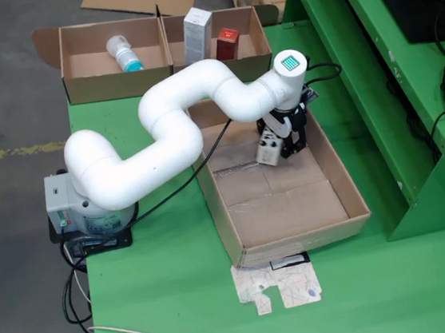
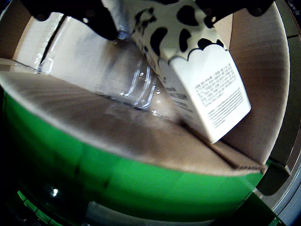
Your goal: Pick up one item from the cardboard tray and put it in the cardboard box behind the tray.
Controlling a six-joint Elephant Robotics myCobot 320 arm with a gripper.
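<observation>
In the still view my gripper hangs over the far end of the cardboard tray, shut on a white carton with black cow patches. The carton is just above the tray floor. In the gripper view the carton hangs tilted between the black fingers, its printed label end lowest, over the tray's corner. The cardboard box stands beyond the tray, split in two compartments.
The box's left compartment holds a lying bottle with a teal band. Its right compartment holds a white carton and a red box. A flattened paper piece lies before the tray. A green frame rises at right.
</observation>
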